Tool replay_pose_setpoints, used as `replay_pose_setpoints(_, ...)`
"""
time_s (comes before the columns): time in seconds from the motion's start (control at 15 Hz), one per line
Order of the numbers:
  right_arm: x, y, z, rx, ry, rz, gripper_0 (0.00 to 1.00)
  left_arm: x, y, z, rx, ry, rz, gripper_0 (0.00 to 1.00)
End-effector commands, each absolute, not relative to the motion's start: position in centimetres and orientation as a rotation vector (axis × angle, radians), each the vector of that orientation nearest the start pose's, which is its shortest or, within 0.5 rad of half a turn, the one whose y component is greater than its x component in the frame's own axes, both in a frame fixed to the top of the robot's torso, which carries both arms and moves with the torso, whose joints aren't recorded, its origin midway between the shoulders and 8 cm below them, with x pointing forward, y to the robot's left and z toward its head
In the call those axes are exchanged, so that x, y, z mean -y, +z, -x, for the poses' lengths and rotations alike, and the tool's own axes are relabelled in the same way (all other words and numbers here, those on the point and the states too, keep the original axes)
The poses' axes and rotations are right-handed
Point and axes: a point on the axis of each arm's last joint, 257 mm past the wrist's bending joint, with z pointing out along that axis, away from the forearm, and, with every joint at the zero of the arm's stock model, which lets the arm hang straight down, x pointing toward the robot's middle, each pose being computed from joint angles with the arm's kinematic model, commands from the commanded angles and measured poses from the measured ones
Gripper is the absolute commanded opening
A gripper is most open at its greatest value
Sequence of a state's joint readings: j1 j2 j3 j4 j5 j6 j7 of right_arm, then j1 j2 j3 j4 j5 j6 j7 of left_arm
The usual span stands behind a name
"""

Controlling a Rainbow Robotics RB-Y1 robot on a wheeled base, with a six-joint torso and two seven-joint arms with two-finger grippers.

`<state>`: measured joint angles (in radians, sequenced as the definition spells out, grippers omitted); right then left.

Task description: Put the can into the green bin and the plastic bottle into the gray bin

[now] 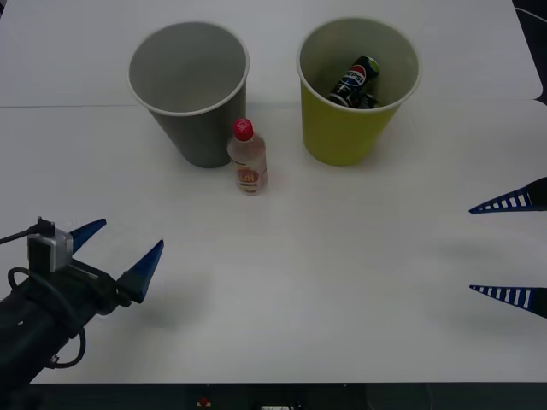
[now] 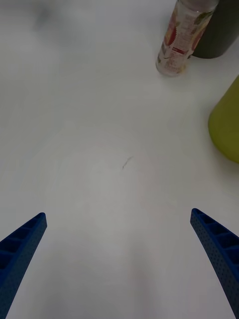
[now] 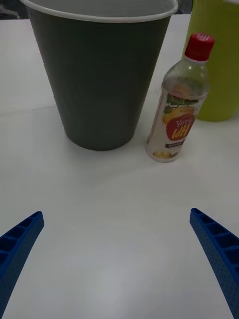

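can already lies in the green bin; plastic bottle stands upright on the surface just beside the gray bin — light, slick, tippy, so grip mid-body. left gripper and right gripper fingers spread, empty.
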<state>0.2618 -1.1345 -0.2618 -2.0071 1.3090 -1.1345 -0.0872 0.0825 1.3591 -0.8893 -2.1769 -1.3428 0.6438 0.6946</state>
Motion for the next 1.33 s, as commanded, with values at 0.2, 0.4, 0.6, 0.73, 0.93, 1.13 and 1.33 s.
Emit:
replay_pose_setpoints(0.2, 28.6, -16.7, -34.1, -1.596, 0.209, 1.634, 1.0, -23.3, -23.7, -38.4, -1.641, -0.307, -0.266, 1.0)
replay_pose_setpoints(0.4, 28.6, -16.7, -34.1, -1.596, 0.209, 1.634, 1.0, -21.9, -24.6, -39.0, -1.597, -0.307, -0.246, 1.0)
replay_pose_setpoints(0.6, 28.6, -16.7, -34.1, -1.596, 0.209, 1.634, 1.0, -20.2, -25.0, -40.3, -1.559, -0.315, -0.248, 1.0)
replay_pose_setpoints(0.73, 28.6, -16.7, -34.1, -1.596, 0.209, 1.634, 1.0, -18.6, -25.2, -41.2, -1.545, -0.329, -0.22, 1.0)
replay_pose_setpoints(0.93, 28.6, -16.7, -34.1, -1.596, 0.209, 1.634, 1.0, -16.8, -25.5, -42.4, -1.536, -0.339, -0.179, 1.0)
replay_pose_setpoints(1.13, 28.6, -16.7, -34.1, -1.596, 0.209, 1.634, 1.0, -15.4, -26.3, -44.1, -1.526, -0.321, -0.144, 1.0)
replay_pose_setpoints(1.33, 28.6, -16.7, -34.1, -1.596, 0.209, 1.634, 1.0, -13.1, -26.9, -45.7, -1.522, -0.31, -0.099, 1.0)
